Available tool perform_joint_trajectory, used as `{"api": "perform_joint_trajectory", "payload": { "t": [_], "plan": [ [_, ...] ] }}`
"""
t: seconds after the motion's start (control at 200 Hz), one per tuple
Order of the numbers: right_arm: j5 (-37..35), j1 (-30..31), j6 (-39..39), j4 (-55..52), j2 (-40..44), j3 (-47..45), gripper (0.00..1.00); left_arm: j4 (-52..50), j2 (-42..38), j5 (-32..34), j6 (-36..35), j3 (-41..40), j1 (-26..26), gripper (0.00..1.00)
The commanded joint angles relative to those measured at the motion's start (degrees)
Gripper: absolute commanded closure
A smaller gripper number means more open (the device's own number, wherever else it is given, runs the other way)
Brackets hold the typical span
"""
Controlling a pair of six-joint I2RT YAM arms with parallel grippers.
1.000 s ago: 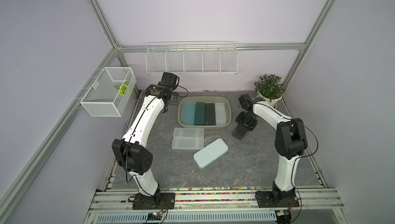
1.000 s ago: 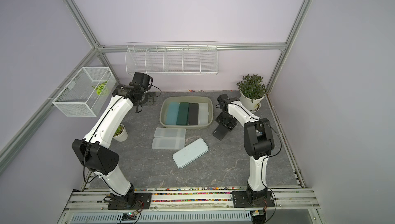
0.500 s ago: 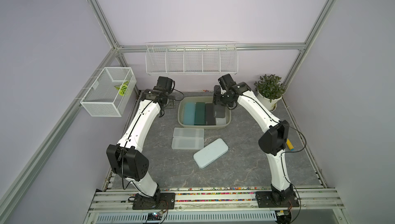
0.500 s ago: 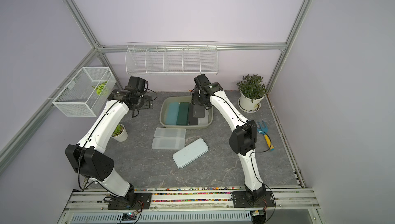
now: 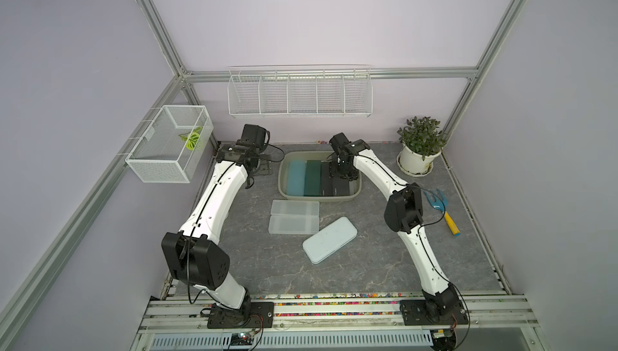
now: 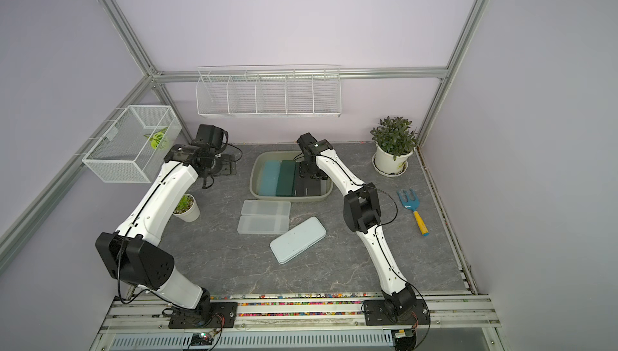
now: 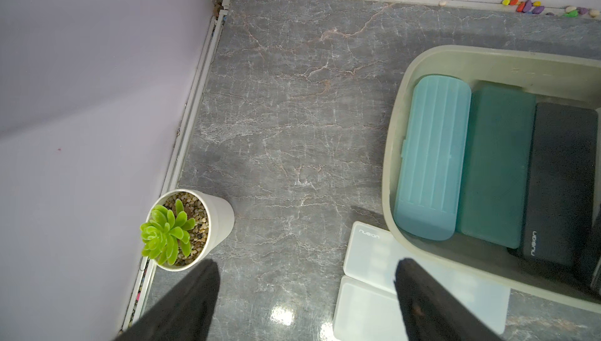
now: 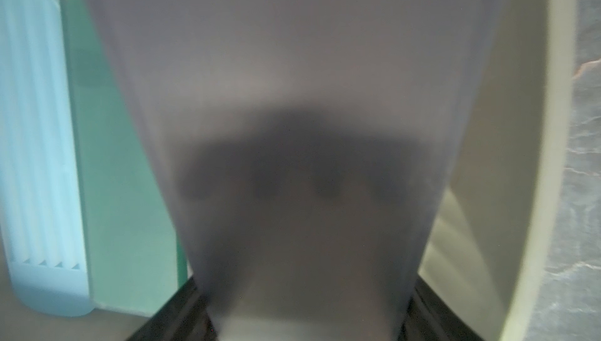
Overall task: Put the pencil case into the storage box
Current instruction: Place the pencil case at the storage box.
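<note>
Pinching grey case (image 8: 292,95) between right fingers (image 8: 166,320), low inside box (image 7: 390,147) at 12 o'clock on tabletop (image 7: 292,112), on box's 3 o'clock side by black case (image 7: 559,177). Holding left fingers (image 7: 185,303) spread, empty, above tabletop at 11 o'clock near succulent (image 7: 169,232).

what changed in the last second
The right arm swung from the table beside the tub to over its right end; the right claw now sits low around a grey case, grip unclear. The left arm shifted slightly. The three cases on the table stayed put.
</note>
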State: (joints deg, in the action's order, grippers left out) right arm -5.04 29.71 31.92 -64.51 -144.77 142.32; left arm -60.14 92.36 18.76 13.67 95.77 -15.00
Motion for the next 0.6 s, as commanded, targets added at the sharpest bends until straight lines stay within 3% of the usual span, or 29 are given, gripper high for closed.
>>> {"api": "perform_joint_trajectory", "payload": {
  "t": [0.0, 0.24, 0.595],
  "plan": [
    [-2.4, -0.7, 0.7, -3.0, -1.1, 1.4, 0.33, 0.5, -0.8, -1.1, 0.2, -0.5, 0.4, 0.11],
    [-2.0, -2.1, 2.2, -4.7, -2.6, 1.4, 0.26, 0.8, -0.1, -1.7, 0.3, -0.2, 0.6, 0.11],
    [-0.2, -2.6, 2.4, -3.7, -0.3, 1.6, 0.08, 0.3, 1.7, -2.0, 0.4, 1.7, 0.6, 0.11]
  ]
}}
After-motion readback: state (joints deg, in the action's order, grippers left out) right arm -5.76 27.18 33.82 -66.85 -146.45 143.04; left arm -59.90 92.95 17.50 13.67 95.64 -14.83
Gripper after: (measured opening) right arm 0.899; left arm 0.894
